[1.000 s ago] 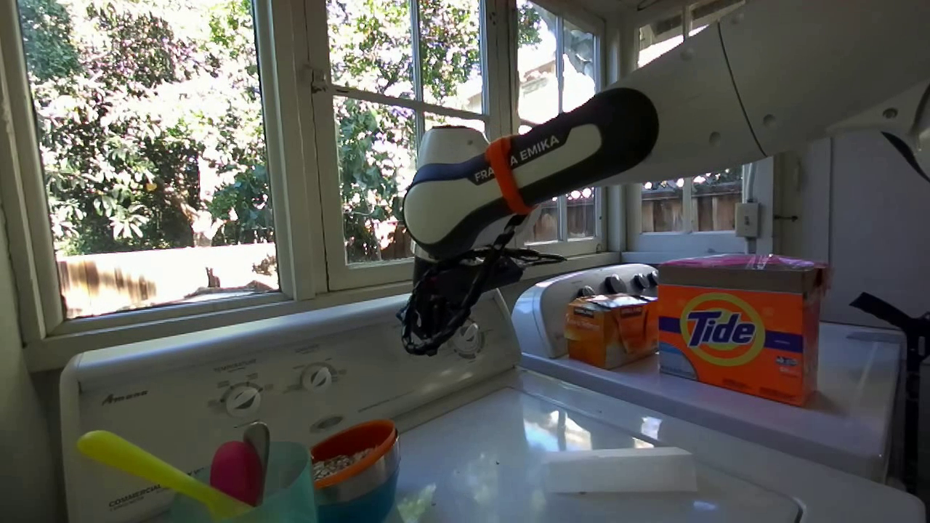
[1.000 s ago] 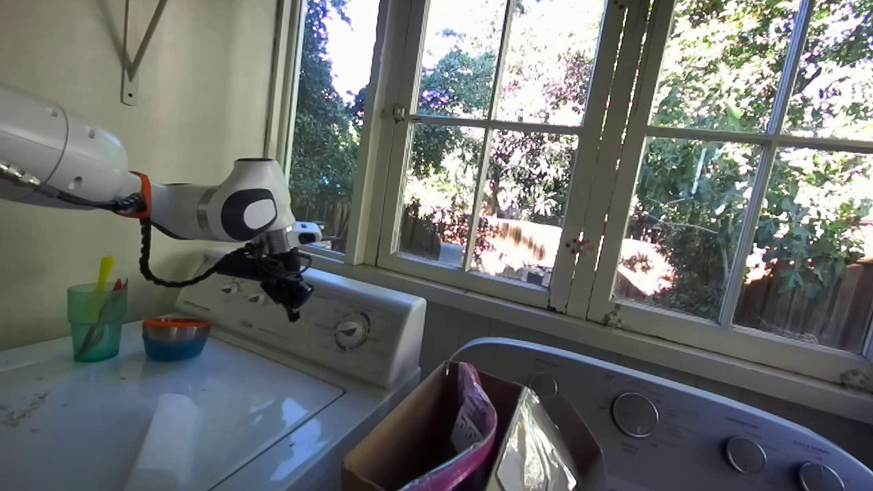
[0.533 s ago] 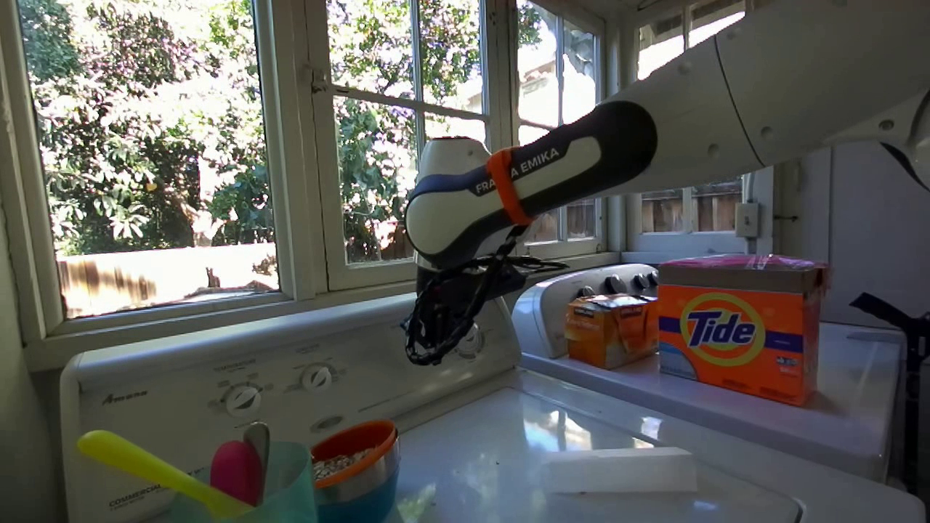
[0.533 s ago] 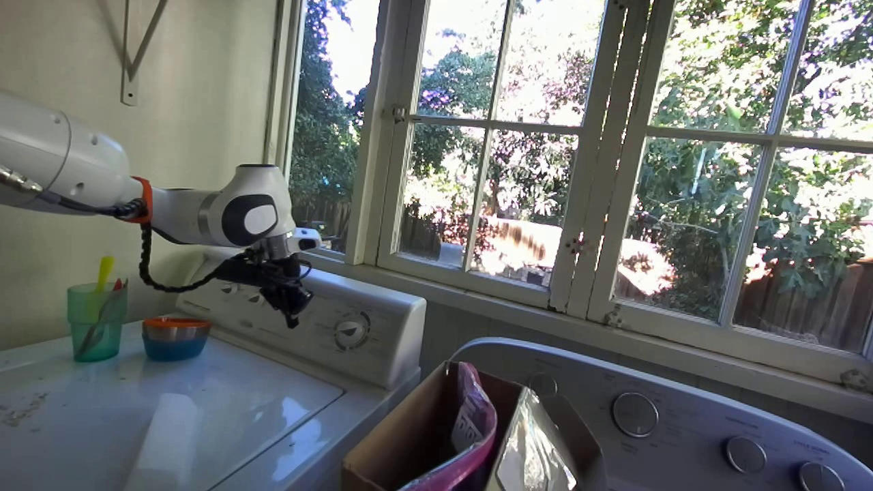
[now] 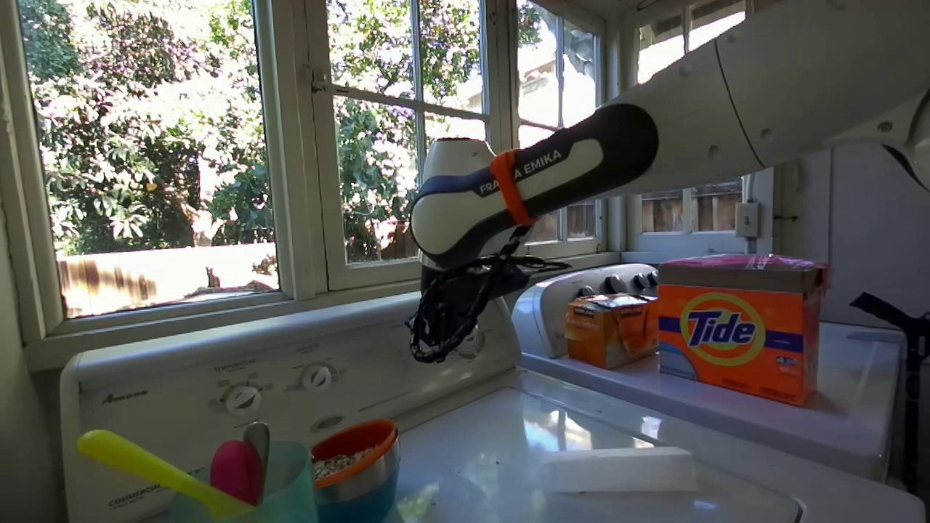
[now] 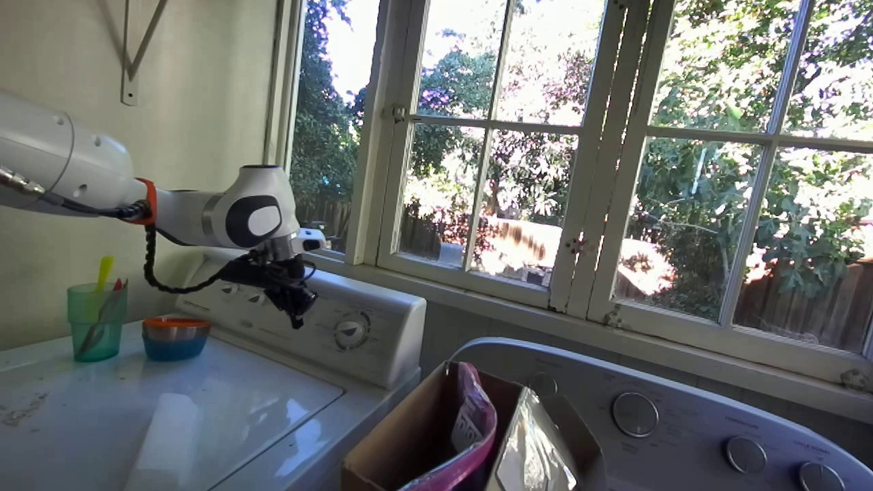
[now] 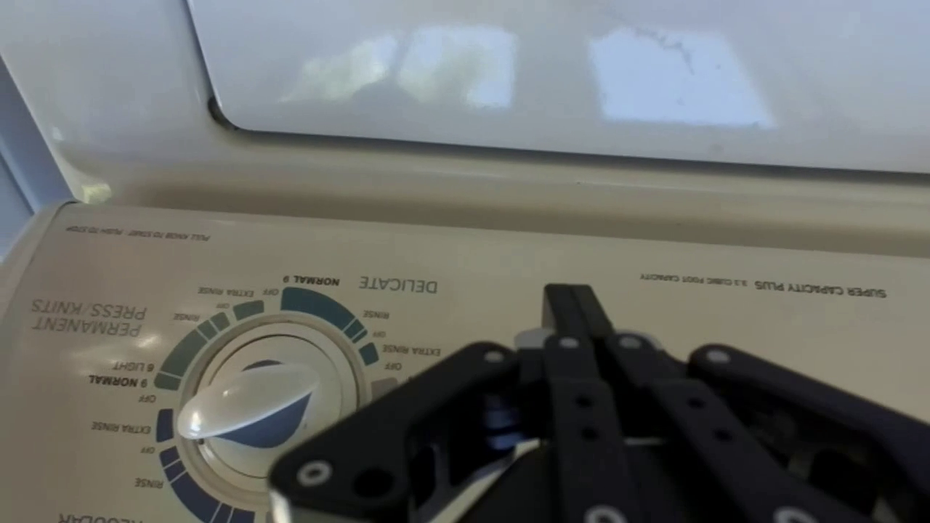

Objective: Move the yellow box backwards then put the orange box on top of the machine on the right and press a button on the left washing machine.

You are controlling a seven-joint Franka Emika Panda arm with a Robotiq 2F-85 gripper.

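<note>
Currently, left washing machine (image 5: pixel 465 436): the task's thing nearest the claw (image 7: pixel 568 292), which hangs in front of its raised control panel (image 5: pixel 167 396); whether the fingertips (image 7: pixel 558 309) touch that panel cannot be told.
Machine on the right (image 5: pixel 857 363): beside the left washing machine, off to one side of the claw, with round knobs (image 6: pixel 634 414) along its back and both boxes standing on its top.
Arm (image 5: pixel 705 109): white and dark, coming in from the right edge in an exterior view, an orange band (image 5: pixel 512 189) around it near the wrist.
Orange box (image 5: pixel 734 349): upright on the machine on the right, blue "Tide" lettering on its face, well apart from the claw.
Yellow box (image 5: pixel 612 334): lower, upright on the same machine; in an exterior view it shows between the claw and the orange box, clear of the claw. Contact with the orange box cannot be told.
Claw: fingers fully together, gripping nothing; in the wrist view they end beside the large dial (image 7: pixel 247 399).
White block (image 5: pixel 617 471): flat on the washer's lid.
Green cup (image 6: pixel 109 339): upright on that lid, utensils leaning inside.
Bowl (image 6: pixel 176 346): orange rim, blue base, just beside the cup.
Slight drop: against a second ago, arm and claw sit a little lower, a touch nearer the large dial in an exterior view; both boxes stand where they stood.
</note>
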